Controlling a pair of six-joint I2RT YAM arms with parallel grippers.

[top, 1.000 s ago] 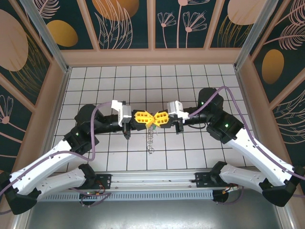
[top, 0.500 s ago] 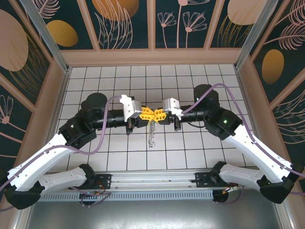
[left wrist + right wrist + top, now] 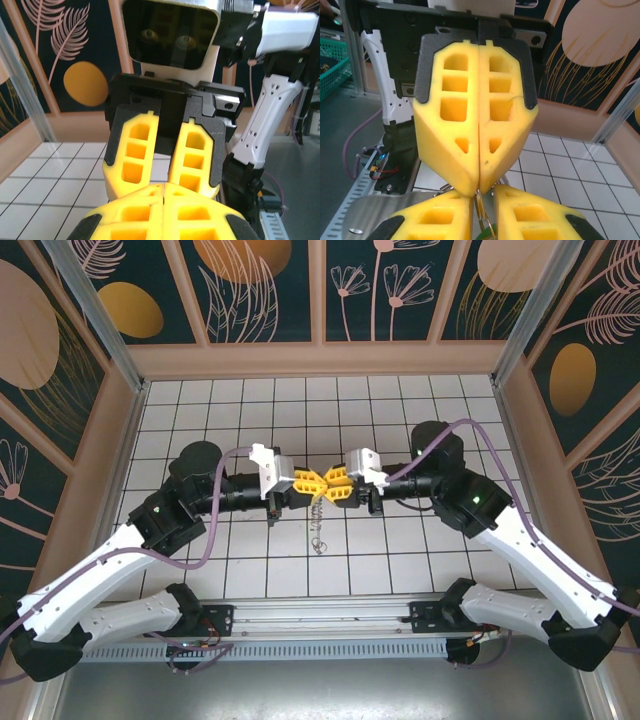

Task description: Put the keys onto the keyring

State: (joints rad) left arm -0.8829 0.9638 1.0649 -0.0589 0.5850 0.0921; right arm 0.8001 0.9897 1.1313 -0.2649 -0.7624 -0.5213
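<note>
I am pinching my left gripper (image 3: 310, 482) fully closed on the keyring (image 3: 316, 522). Its wire is coming out of the tip in the right wrist view, and its chain is dangling toward the near side of the worktop (image 3: 250, 560). I am holding my right gripper (image 3: 332, 483) tip to tip against the left one, above the middle of the worktop. Its fingers are standing a narrow gap apart with the green key (image 3: 482, 234) between them, and I am judging that it is letting go. Setting the two nose to nose is for passing the keyring between them. I am finding no brand, label or writing to read
</note>
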